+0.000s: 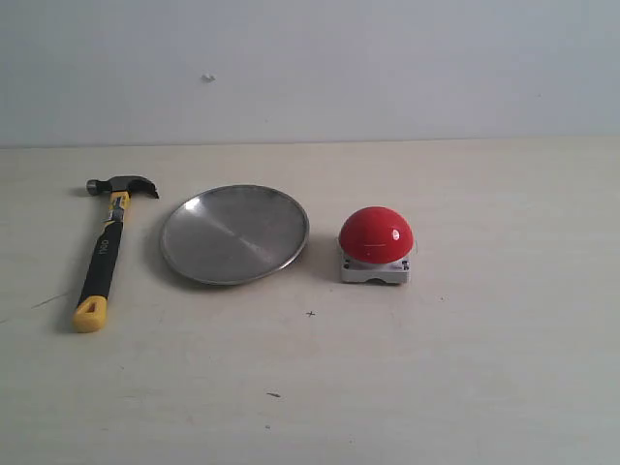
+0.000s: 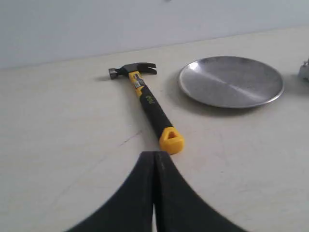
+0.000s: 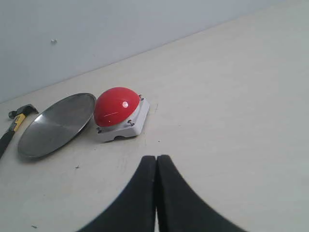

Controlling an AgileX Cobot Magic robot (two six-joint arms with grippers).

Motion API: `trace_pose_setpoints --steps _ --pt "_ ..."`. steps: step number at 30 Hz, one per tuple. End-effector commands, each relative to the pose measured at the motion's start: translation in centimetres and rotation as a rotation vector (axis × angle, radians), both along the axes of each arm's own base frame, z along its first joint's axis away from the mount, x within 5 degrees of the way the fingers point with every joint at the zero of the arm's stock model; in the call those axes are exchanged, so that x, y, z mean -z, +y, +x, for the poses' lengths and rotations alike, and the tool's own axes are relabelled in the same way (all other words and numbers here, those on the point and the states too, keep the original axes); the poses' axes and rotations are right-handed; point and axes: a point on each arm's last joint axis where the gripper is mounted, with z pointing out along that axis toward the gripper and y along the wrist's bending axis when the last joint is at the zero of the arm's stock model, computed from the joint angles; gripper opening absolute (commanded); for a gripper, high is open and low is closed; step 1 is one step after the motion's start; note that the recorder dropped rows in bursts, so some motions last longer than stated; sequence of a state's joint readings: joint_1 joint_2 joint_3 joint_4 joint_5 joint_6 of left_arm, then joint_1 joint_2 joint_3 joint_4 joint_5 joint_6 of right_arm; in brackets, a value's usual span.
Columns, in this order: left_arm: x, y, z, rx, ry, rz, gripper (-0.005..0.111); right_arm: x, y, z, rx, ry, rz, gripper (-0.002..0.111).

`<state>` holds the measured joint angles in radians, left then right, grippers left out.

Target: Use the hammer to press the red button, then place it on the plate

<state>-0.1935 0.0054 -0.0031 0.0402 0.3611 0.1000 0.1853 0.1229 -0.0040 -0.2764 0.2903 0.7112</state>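
Observation:
The hammer (image 1: 105, 252) lies flat on the table at the left, its dark head toward the wall and its yellow butt toward the front. The silver plate (image 1: 234, 233) sits just right of it, holding nothing. The red button (image 1: 376, 243) stands right of the plate on its grey-white base. Neither arm shows in the exterior view. In the left wrist view my left gripper (image 2: 154, 153) is shut and holds nothing, its tips just short of the hammer (image 2: 147, 103) butt, with the plate (image 2: 231, 81) beyond. My right gripper (image 3: 156, 157) is shut on nothing, back from the button (image 3: 117, 107) and plate (image 3: 57, 124).
A pale wooden table (image 1: 465, 368) runs back to a plain white wall (image 1: 387, 58). A few small dark specks mark the table top in front of the plate.

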Motion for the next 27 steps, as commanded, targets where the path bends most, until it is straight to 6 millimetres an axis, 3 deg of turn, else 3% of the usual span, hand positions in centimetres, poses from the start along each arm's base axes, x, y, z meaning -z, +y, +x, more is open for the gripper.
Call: trace_pose_setpoints --steps 1,3,6,8,13,14,17,19,22,24,27 --pt "-1.5 -0.2 0.2 0.015 -0.177 -0.028 0.0 0.1 0.0 0.0 -0.004 -0.007 -0.003 0.0" --pt "-2.8 -0.2 0.3 0.0 -0.293 -0.198 0.0 0.1 0.0 0.0 -0.004 -0.007 -0.003 0.0" --pt "-4.4 0.3 0.1 -0.049 -0.365 -0.737 0.0 0.1 0.0 0.0 -0.004 -0.007 -0.003 0.0" --pt "-4.7 0.4 0.1 -0.051 -0.4 -0.788 0.0 0.1 0.0 0.0 -0.004 -0.007 -0.003 0.0" --pt "-7.2 1.7 -0.9 -0.057 -0.717 -0.884 0.0 0.1 0.0 0.0 -0.004 -0.007 -0.003 0.0" --pt "-8.6 2.1 -1.4 -0.064 -0.785 -0.935 0.0 0.1 0.0 0.0 -0.004 -0.007 -0.003 0.0" --pt "-12.0 2.2 -1.0 -0.097 -0.81 -0.852 0.0 0.1 0.0 0.0 -0.004 -0.007 -0.003 0.0" --pt "-13.8 2.0 -0.1 -0.119 -0.782 -0.793 0.0 0.1 0.0 0.0 -0.004 -0.007 -0.003 0.0" --pt "-16.3 1.5 3.0 -0.17 -0.691 -0.707 0.0 0.1 0.0 0.0 -0.004 -0.007 -0.003 0.0" --pt "-17.2 0.8 6.3 -0.198 -0.566 -0.654 0.0 0.1 0.0 0.0 -0.004 -0.007 -0.003 0.0" --pt "-17.1 -0.9 11.9 -0.189 -0.321 -0.588 0.0 0.1 0.0 0.0 -0.004 -0.007 -0.003 0.0"
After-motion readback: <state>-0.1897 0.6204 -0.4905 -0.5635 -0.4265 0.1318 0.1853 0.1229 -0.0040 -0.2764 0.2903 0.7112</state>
